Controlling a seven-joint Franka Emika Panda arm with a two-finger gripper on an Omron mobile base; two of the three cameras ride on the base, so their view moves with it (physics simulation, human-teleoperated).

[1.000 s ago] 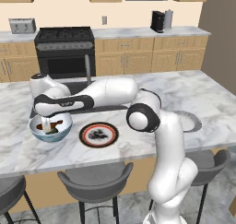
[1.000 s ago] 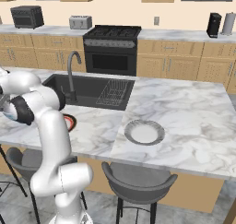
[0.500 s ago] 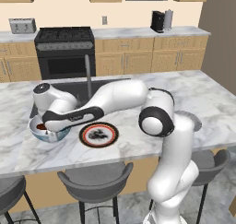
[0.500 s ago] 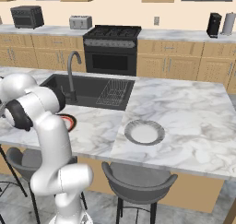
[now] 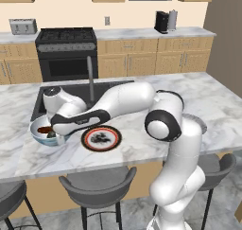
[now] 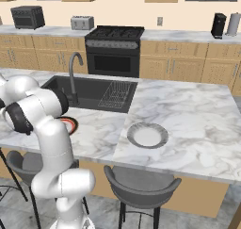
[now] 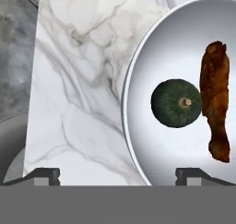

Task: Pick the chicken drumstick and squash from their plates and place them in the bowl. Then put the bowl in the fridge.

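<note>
Landmark, the bowl: large, deep and round, smooth white within, pale blue-grey patterned without, standing on the island counter of white marble veined grey. Inside it, one squash, roundish, dark green, with a pale tan stem stub; touching or nearly touching this, one chicken drumstick, glossy dark brown, thick at one end, narrow at the other. At the bowl, my gripper, its fingers spread wide and nothing pinched between them. Beside the bowl, toward the arm's base, one flat plate, orange-red ring, black bands, patterned black-and-white centre. Farther along on that side, well apart from the bowl, one grey plate, round, with a patterned rim. Behind the bowl, one dark sink with a curved grey faucet and a wire rack. Beyond the sink, across the room, one black stove between light wooden cabinets. On the bowl's near side, grey rounded stools on thin black legs, over a floor of mottled grey.
</note>
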